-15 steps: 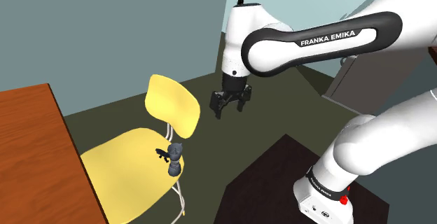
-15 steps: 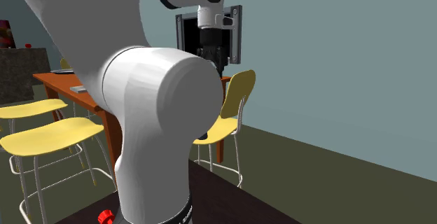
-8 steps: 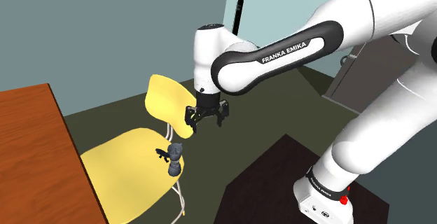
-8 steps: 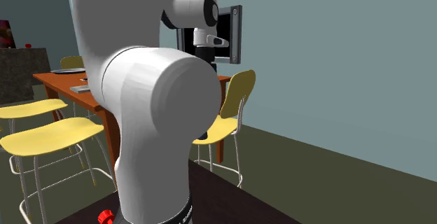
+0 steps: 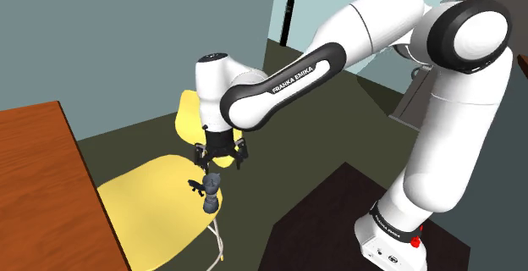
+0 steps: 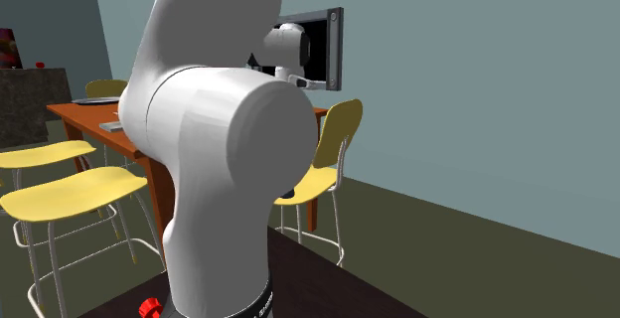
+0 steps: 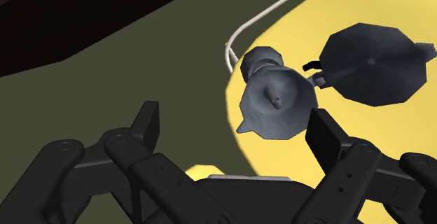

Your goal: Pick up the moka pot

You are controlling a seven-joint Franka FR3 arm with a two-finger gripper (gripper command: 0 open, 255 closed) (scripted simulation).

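Observation:
A dark grey moka pot [image 5: 210,191] stands on the yellow chair [image 5: 148,197], near the seat's edge on the shoulder view's right. My gripper [image 5: 220,161] hangs open just above it, pointing down, not touching it. In the wrist view the moka pot [image 7: 274,102] shows its knob and spout from above, beyond my open gripper [image 7: 237,128] and closer to one finger [image 7: 325,135]. A dark octagonal part [image 7: 375,63] sits right beside the pot on the yellow seat [image 7: 392,128].
A reddish-brown table [image 5: 34,193] runs along the shoulder view's left, next to the chair. The dark stand [image 5: 330,218] is at lower right. In the second exterior view, more yellow chairs [image 6: 60,192] surround the table [image 6: 109,122].
The arm has swung toward the shoulder view's left and lowered; the gripper went from over the floor to just above the moka pot. The pot has not moved.

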